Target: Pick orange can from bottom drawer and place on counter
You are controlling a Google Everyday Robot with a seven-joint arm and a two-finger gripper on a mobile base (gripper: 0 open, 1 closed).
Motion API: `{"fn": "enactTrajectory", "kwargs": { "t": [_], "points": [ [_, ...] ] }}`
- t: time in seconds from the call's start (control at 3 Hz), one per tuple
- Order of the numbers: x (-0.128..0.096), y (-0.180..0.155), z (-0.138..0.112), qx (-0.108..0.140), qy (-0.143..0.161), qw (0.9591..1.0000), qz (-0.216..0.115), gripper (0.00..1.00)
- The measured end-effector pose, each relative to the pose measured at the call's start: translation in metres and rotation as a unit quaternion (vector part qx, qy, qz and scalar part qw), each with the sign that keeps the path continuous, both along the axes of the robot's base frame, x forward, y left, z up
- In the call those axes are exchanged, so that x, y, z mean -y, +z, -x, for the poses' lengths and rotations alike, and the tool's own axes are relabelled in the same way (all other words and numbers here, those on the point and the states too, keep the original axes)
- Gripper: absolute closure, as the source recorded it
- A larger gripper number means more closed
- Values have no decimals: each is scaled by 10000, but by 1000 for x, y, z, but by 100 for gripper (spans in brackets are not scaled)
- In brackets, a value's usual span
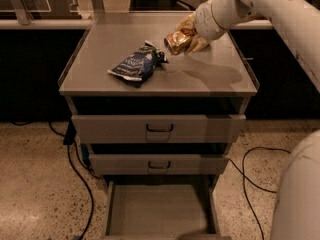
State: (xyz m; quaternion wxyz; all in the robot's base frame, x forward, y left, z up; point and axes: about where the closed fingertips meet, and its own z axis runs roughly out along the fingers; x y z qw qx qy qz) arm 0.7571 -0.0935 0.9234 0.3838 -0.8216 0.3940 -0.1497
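Orange can (pixel 178 40) is out of the bottom drawer (pixel 159 209), which stands pulled open nearest you with nothing showing inside. Above it come the two upper drawers (pixel 159 129), then the bench (pixel 100 71), where a blue snack bag (pixel 137 64) lies left of centre. Farther back and right, the fingers (pixel 196 43) are closed around the orange can, holding it tilted just above the bench, clear of the bag, likely so you can lower it onto bare surface.
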Motion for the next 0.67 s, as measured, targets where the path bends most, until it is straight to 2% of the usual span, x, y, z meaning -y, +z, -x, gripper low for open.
{"fn": "enactTrajectory", "kwargs": {
  "t": [0.67],
  "points": [
    [19, -33, 28, -294, -170, 9993, -127, 100]
  ]
}}
